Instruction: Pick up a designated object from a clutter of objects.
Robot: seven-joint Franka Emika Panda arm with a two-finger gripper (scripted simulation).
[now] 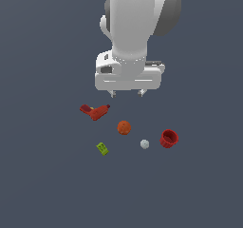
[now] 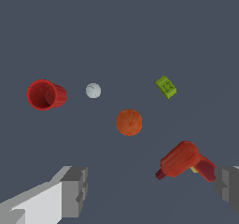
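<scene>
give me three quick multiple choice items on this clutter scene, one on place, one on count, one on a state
1. In the exterior view, what lies nearest the white ball?
A. drill toy
B. red cup
C. green block

2. How many balls are there?
A. one
B. two
C. three

3. The gripper is:
A. shut on the green block
B. shut on the orange ball
C. open, holding nothing

Answers: 1 B, the cup sits just to the ball's right in the exterior view. 2 B, one orange, one white. 3 C, the wrist view shows fingers wide apart with nothing between.
</scene>
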